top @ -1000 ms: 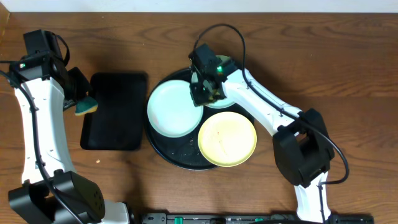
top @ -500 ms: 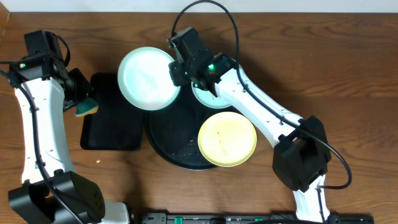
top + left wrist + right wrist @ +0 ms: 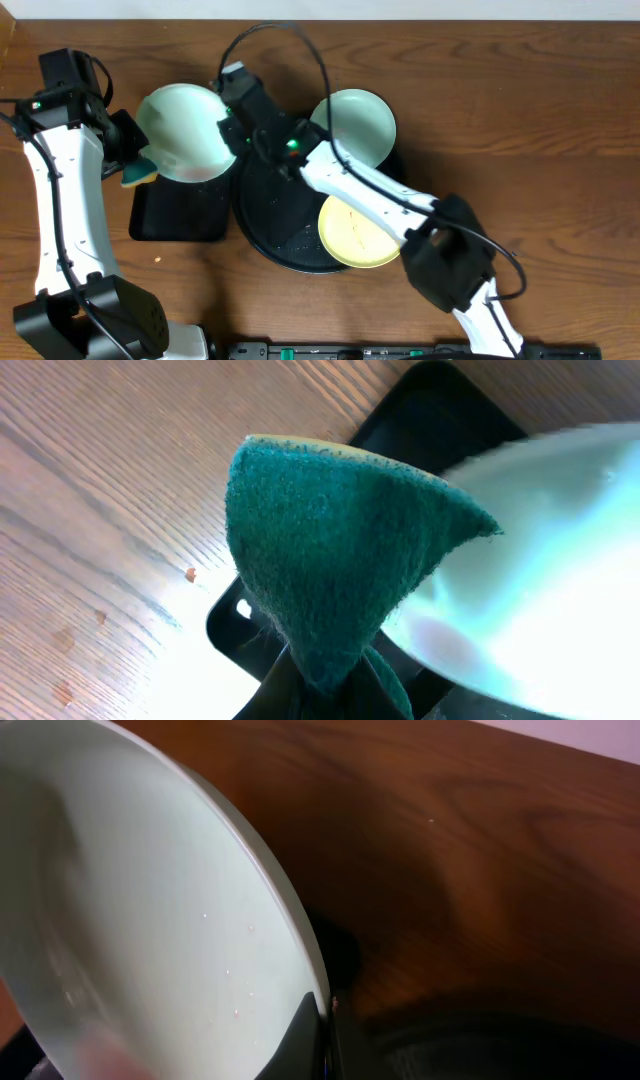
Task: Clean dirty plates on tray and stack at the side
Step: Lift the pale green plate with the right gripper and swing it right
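The right fingers are closed on the rim of one mint plate. That plate is held tilted off the table, at 10 o'clock from the round tray and over the top edge of the rectangular tray. The left fingers are clamped on one green sponge, just beside the plate's 8 o'clock edge; contact cannot be confirmed.

Count: three plates, two mint and one yellow; two trays; one sponge.

The held plate is blurred in the left wrist view and cut off in the right wrist view; only faint specks show on it.

Round tray contents: second mint plate at 1 o'clock, overhanging the rim; yellow plate at 5 o'clock, partly covered by the right arm.
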